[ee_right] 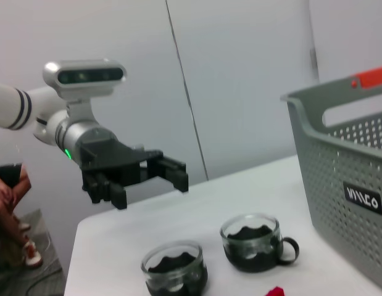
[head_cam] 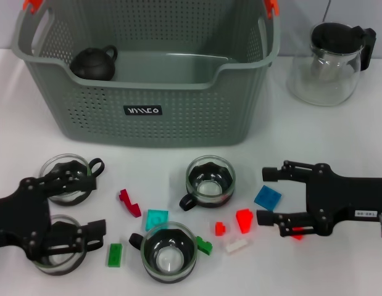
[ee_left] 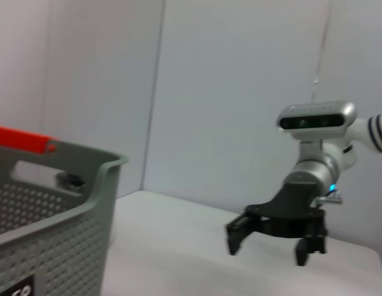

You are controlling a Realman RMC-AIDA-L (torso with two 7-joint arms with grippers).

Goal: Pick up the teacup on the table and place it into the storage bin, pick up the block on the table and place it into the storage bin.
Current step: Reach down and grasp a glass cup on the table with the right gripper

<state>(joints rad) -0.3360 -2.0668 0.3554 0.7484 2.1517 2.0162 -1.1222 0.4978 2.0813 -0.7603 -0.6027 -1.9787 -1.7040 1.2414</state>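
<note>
We have four teacups on the table (head_cam: 339, 132): one at centre (head_cam: 210, 180), one at six o'clock (head_cam: 168, 251), and two (head_cam: 66, 177) (head_cam: 60, 250) at eight o'clock under the left gripper (head_cam: 95, 200). Blocks lie scattered among them: a dark red one (head_cam: 129, 202), teal (head_cam: 156, 219), two green (head_cam: 115, 254) (head_cam: 204, 245), a small red one (head_cam: 220, 228), a larger red one (head_cam: 244, 220), white (head_cam: 236, 245) and blue (head_cam: 267, 197). The bin (head_cam: 153, 111) stands at twelve o'clock with a black teapot (head_cam: 94, 63) inside at its left end. A glass jug (head_cam: 329, 61) sits at two o'clock. The left gripper hovers with fingers spread, holding nothing. At four o'clock the right gripper (head_cam: 268, 196) hovers with fingers spread above the blue block, not touching it that we can see.
</note>
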